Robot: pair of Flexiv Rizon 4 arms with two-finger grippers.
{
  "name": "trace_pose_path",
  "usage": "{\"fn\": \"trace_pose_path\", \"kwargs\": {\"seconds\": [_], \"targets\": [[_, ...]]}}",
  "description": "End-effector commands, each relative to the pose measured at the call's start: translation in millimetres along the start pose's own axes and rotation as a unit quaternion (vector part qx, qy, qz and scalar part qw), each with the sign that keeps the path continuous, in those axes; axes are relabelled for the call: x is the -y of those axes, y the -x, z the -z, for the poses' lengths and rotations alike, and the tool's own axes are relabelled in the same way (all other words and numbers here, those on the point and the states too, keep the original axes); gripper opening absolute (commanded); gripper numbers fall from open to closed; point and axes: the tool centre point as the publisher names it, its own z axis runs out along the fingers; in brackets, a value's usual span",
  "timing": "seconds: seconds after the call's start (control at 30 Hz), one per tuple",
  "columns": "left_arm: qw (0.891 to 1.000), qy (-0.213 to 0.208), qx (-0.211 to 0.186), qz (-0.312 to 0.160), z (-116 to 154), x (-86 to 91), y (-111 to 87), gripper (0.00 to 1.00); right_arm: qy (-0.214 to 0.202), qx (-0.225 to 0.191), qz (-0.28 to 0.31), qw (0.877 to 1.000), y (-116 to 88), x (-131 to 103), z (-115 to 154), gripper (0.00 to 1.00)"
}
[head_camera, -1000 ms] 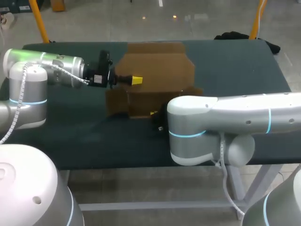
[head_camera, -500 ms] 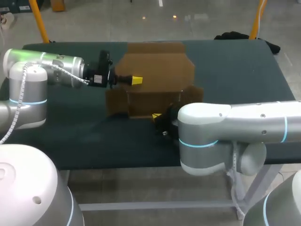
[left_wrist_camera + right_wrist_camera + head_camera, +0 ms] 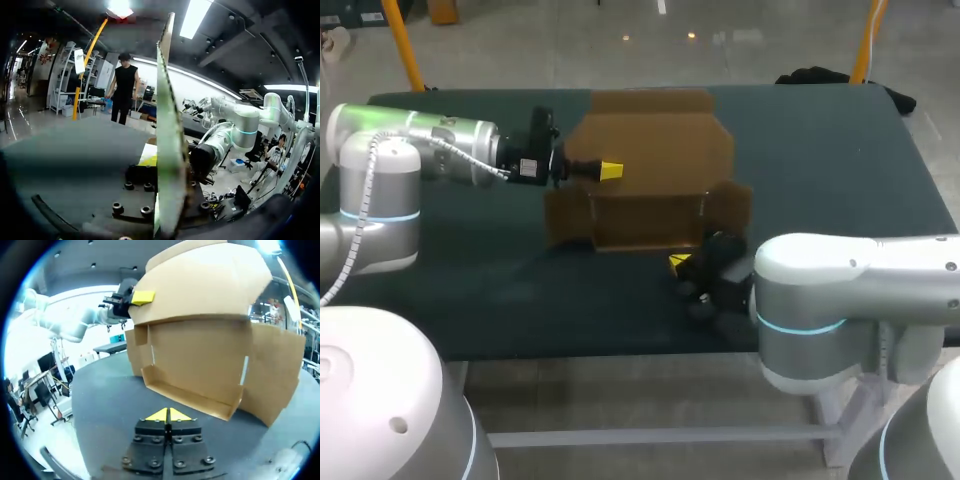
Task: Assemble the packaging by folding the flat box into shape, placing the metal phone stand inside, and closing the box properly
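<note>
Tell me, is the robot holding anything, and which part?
The left hand pinches the cardboard box by the edge of its big flap. The right hand holds nothing.

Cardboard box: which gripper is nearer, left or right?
Left. The left gripper grips a raised panel of the box; the right gripper sits apart, before its front wall.

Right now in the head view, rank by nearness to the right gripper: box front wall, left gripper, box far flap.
1. Box front wall, just beyond the right gripper.
2. Left gripper, farther back, toward the left.
3. Box far flap, at the very back.
</note>
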Motion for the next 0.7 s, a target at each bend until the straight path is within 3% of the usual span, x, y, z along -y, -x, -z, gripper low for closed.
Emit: {"fn": "trace_pose_path", "kwargs": {"seconds": [0.03,0.53,0.7], "targets": [[1.0,0.001,-0.001,0.0,0,-2.8,1.2,0.0,-0.003,-0.045,0.003,0.999,8,-1,34,0.0],[1.0,0.001,-0.001,0.0,0,-2.8,1.2,0.0,-0.019,-0.089,0.034,0.995,32,19,86,0.0],[1.0,0.001,-0.001,0.0,0,-2.8,1.2,0.0,-0.025,-0.101,0.046,0.994,46,25,101,0.18]]}}
